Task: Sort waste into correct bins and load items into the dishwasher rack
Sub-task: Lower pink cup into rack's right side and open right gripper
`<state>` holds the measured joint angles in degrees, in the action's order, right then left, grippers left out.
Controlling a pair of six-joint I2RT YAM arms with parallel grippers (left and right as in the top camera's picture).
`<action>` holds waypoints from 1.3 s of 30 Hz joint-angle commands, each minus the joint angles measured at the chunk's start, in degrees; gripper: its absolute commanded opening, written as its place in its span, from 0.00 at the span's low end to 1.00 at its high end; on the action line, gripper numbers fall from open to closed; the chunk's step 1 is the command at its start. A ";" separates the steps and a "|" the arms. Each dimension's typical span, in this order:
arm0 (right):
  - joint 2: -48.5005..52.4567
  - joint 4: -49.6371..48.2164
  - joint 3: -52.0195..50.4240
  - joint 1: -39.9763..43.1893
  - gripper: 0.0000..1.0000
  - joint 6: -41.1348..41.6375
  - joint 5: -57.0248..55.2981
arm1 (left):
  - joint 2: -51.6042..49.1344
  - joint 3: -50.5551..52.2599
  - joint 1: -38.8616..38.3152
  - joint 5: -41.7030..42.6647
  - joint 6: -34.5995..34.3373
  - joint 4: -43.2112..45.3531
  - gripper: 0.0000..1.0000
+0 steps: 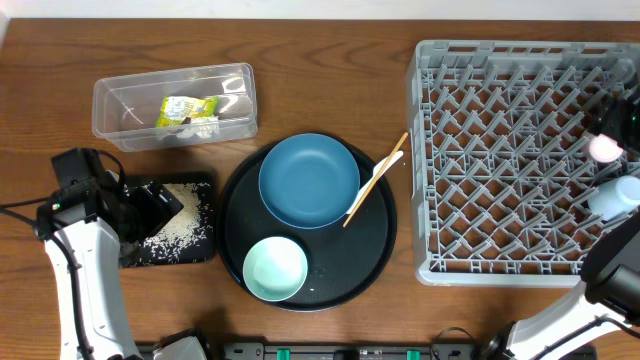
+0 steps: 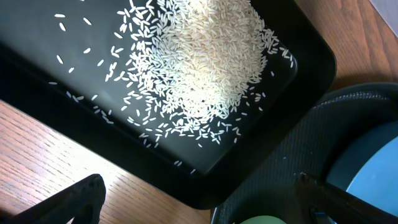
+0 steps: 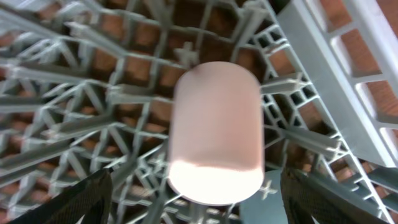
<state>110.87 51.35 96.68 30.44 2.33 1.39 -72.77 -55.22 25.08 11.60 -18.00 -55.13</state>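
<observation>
White rice (image 1: 180, 225) lies heaped in the shallow black tray (image 1: 205, 250); it fills the left wrist view (image 2: 199, 62). My left gripper (image 1: 150, 205) is open and empty above that tray's near corner (image 2: 199, 205). The crumpled yellow-green wrapper (image 1: 187, 109) lies in the clear tub (image 1: 120, 100). The blue bowl (image 1: 308, 180), the mint-green bowl (image 1: 274, 267), the chopstick (image 1: 372, 183) and the white utensil (image 1: 393, 158) rest on the round black tray (image 1: 375, 240). The pink cup (image 1: 605, 148) and the pale blue cup (image 1: 612, 195) stand in the grey rack (image 1: 500, 150). My right gripper (image 3: 205, 205) is open, its fingers wide on either side of the pink cup (image 3: 214, 124).
The rack takes up the table's right side, its left wall close to the round tray. The tub sits at the back left, the rice tray in front of it against the round tray's left rim (image 2: 280, 162). Both arm bases stand at the front edge.
</observation>
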 commanded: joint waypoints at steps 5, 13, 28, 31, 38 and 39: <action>-6.19 5.29 3.80 -4.74 0.73 -2.69 1.73 | -0.22 -0.28 0.20 -0.74 0.31 -0.11 0.98; -5.44 5.79 0.22 -5.31 0.40 -2.60 -2.78 | -0.22 -0.28 0.20 -0.74 0.31 -0.11 0.98; -1.31 -3.74 -4.50 -1.33 0.38 -2.60 -6.47 | -0.22 -0.28 0.20 -0.74 0.31 -0.52 0.98; -0.39 -5.14 -4.50 -1.16 0.38 -2.60 -6.45 | -0.22 -0.28 0.20 -0.74 0.31 -0.76 0.98; 2.78 -7.10 -4.50 -0.90 0.38 -2.60 -7.96 | -0.22 -0.28 0.20 -0.74 0.28 -0.96 0.98; 3.23 -7.54 -4.50 -0.74 0.38 -2.60 -8.48 | -0.22 -0.28 0.20 -0.72 0.28 -1.05 0.98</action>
<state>112.12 44.29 92.60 29.15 0.16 -5.19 -72.77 -55.22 25.08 11.60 -18.00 -55.66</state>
